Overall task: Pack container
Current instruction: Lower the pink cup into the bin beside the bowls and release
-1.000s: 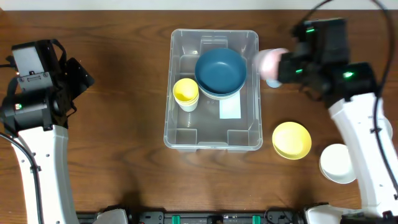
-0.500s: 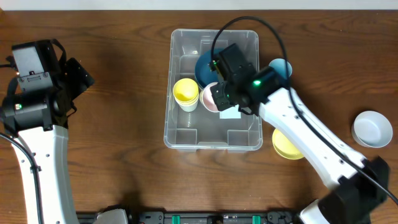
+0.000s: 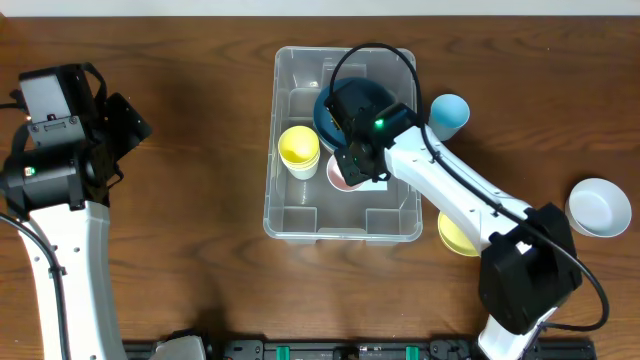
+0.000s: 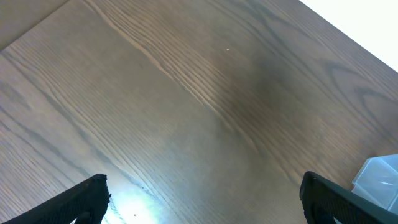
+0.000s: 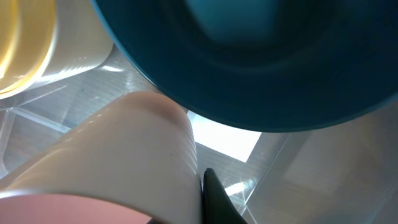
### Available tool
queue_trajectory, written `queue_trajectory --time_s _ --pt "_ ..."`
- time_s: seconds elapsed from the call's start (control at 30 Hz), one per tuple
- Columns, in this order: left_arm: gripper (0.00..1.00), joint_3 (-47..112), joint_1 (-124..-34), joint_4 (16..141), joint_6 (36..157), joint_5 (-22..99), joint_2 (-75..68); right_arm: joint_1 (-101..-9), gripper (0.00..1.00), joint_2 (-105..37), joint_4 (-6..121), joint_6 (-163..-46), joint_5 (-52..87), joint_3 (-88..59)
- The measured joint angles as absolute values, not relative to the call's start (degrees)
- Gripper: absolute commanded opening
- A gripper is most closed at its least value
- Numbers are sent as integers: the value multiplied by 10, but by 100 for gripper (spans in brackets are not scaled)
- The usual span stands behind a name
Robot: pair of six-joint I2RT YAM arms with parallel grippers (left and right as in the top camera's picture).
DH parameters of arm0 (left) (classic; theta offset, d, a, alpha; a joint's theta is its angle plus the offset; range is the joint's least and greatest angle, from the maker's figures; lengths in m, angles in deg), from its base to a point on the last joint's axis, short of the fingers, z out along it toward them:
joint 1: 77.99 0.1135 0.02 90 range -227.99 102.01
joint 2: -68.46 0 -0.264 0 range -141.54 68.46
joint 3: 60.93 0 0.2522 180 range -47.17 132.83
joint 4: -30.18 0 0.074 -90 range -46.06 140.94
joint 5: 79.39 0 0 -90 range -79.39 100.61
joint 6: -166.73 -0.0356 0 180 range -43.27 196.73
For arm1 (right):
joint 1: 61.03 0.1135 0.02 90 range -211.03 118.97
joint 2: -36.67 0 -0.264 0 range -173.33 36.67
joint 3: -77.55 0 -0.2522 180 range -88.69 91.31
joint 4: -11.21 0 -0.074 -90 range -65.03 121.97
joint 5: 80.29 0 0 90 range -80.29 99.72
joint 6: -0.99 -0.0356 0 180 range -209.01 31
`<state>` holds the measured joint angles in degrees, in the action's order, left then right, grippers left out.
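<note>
The container point(image 3: 300, 52), a clear rectangular bin, stands mid-table. Inside it are a yellow cup point(image 3: 298, 148) and stacked dark blue bowls point(image 3: 345, 105). My right gripper point(image 3: 352, 160) is shut on a pink cup point(image 3: 342, 178) and holds it low inside the bin, between the yellow cup and the white label point(image 3: 372, 182). In the right wrist view the pink cup point(image 5: 118, 155) fills the foreground. One dark finger point(image 5: 214, 196) presses its side under the blue bowl point(image 5: 261, 56). My left gripper point(image 4: 202, 199) is open and empty over bare wood, far left of the bin.
A light blue cup point(image 3: 449, 112) stands right of the bin. A yellow bowl point(image 3: 455, 235) lies at the bin's front right corner, partly under my right arm. A white bowl point(image 3: 598, 207) sits at the far right. The bin's corner point(image 4: 380, 179) shows in the left wrist view.
My right arm has swung left from outside the bin, carrying the pink cup over the rim and down inside next to the yellow cup. The left arm has not moved.
</note>
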<state>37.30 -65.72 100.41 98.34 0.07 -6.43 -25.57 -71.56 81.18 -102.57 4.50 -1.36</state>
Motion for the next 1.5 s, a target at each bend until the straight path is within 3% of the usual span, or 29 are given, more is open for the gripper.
queue_trajectory --time_s 0.4,0.6,0.93,1.5 --pt "98 373 -657 1004 983 1 -64 -265 4 -717 820 -1027 34 -14" --pt "98 373 -657 1004 983 1 -64 -265 18 -717 820 -1033 34 -14" --pt "98 373 -657 1004 983 1 -64 -265 20 -717 823 -1034 32 -14" --pt "98 373 -657 1004 983 1 -64 -302 33 -713 803 -1032 32 27"
